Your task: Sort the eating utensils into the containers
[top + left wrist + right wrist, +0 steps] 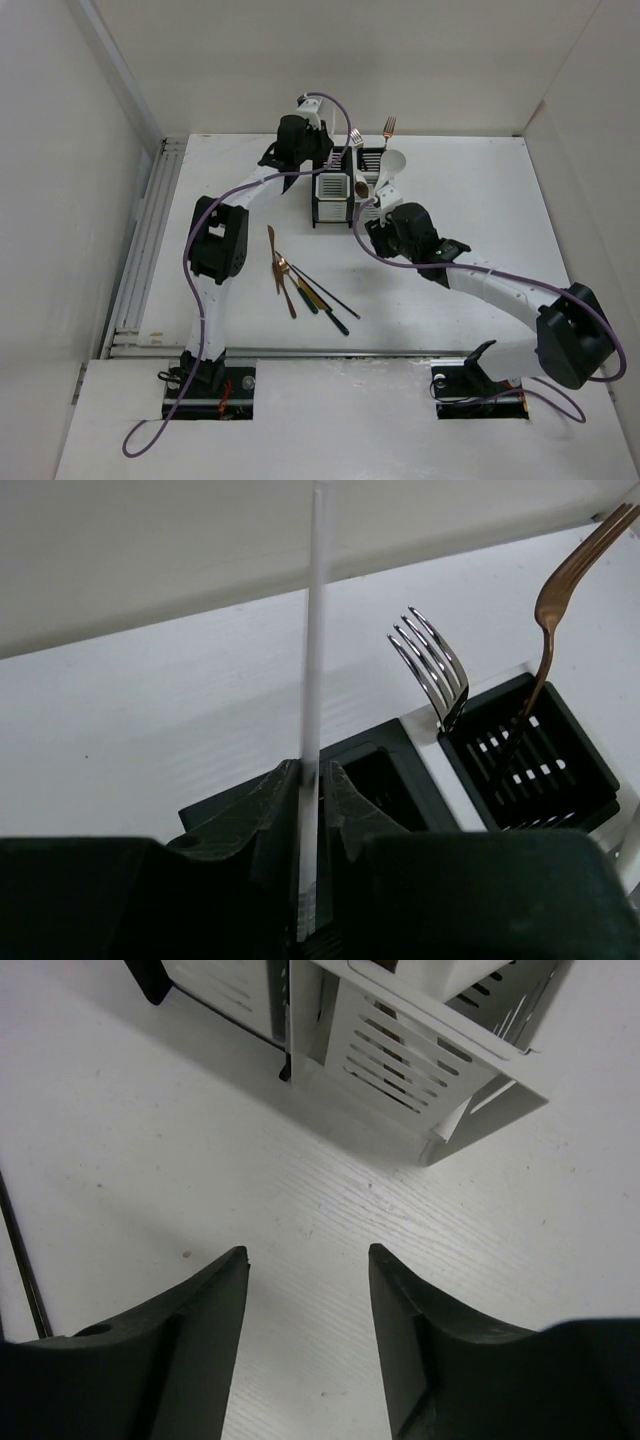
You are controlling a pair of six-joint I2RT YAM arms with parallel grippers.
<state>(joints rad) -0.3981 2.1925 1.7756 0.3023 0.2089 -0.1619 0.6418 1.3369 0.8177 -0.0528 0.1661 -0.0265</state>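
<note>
The left gripper [311, 785] is clamped on a thin white chopstick [316, 630], holding it upright just above the containers [333, 208], beside the slot with the silver fork [432, 665]. To do this well, keep the stick vertical, centre it over an open slot, lower it clear of the frame, then release. The right gripper [308, 1270] hangs with jaws apart over the counter [330, 1200] just in front of the containers.

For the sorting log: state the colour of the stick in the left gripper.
White. The chopstick in the left gripper shows best in the left wrist view.
</note>
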